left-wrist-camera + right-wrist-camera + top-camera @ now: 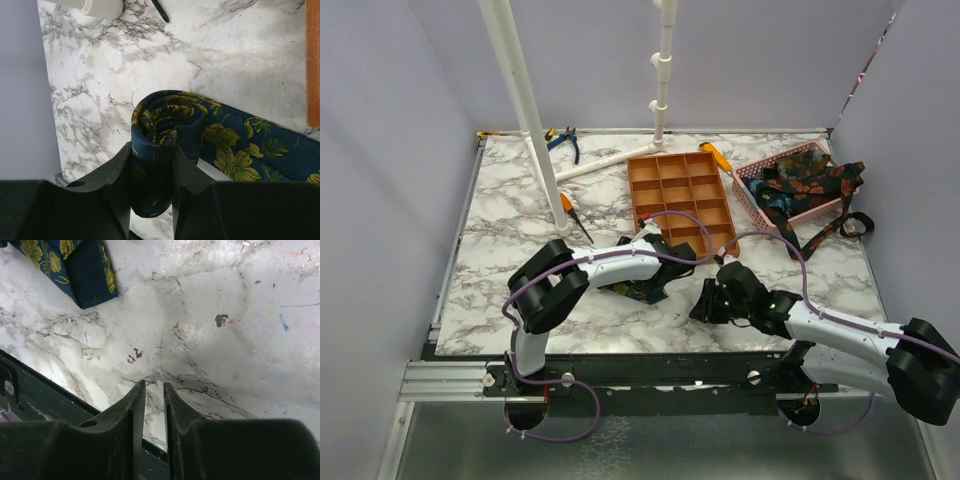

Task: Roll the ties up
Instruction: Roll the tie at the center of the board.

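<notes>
We judge the rolling step to be in hand: the left end effector (151, 152) is pinching the coiled end of a long navy fabric necktie with a yellow-gold flower print (172, 117). The coil stands on edge on the white marble-patterned tabletop (240, 45), and the unrolled length runs off toward 4 o'clock in the left wrist view. From overhead the coil lies near the front middle of the tabletop, at 7 o'clock from the orange plastic compartment tray (632, 190). The right end effector (153, 390) hovers over bare marble, its fingers nearly pressed together with a slim gap and nothing in it; a loose end of the same print shows at 11 o'clock in its view. The other dark printed ties (805, 180) are heaped in the pink plastic basket (752, 200) at 2 o'clock, some spilling over its near rim, so we take the task to be early. The next move, as we see it, calls for turning the coil along the free length while the other end effector steadies the loose end, with the pinch firm enough that the layers do not spring apart. There is open marble at 9 o'clock from the coil, but the tray wall is near at 1 o'clock, the black front rail (45, 400) lies close at 6 o'clock, and the two arms work near each other
</notes>
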Available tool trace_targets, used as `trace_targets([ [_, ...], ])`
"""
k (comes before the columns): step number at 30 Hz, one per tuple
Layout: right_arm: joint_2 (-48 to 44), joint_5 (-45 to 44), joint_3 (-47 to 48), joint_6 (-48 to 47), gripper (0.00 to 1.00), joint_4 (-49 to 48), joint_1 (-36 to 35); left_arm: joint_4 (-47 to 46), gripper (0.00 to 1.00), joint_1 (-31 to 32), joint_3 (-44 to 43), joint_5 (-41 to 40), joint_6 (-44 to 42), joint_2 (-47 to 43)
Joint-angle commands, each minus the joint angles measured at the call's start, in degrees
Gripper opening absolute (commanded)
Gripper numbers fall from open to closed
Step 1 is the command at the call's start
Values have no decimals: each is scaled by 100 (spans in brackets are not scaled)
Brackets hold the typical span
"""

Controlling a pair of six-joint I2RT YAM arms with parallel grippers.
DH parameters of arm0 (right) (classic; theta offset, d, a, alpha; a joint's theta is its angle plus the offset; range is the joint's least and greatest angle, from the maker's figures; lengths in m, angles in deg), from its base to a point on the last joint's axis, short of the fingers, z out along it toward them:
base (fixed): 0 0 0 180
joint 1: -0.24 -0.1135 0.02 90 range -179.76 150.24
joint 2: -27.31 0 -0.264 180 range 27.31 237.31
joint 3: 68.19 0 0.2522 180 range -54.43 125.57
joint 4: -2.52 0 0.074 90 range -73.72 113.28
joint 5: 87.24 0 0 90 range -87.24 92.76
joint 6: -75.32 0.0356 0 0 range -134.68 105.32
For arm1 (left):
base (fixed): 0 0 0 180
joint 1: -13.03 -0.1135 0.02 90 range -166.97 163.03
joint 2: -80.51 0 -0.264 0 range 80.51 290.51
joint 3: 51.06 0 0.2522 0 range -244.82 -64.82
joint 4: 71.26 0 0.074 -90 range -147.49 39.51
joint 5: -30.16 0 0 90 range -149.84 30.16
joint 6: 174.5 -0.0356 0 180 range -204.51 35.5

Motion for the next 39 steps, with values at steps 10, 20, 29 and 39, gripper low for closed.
trace_targets([
  [10,-679,-248,-268,165,26,516,-26,-227,22,283,-181,-180,59,815],
  [20,-699,-410,-278,227,26,536,-24,-726,59,482,-164,405,-68,656],
  [29,-734,-507,-191,223,26,635,-27,-850,99,494,-167,718,-167,172],
  [39,-868,-327,-38,69,28,516,-24,-1184,99,480,-74,1292,-541,-914],
])
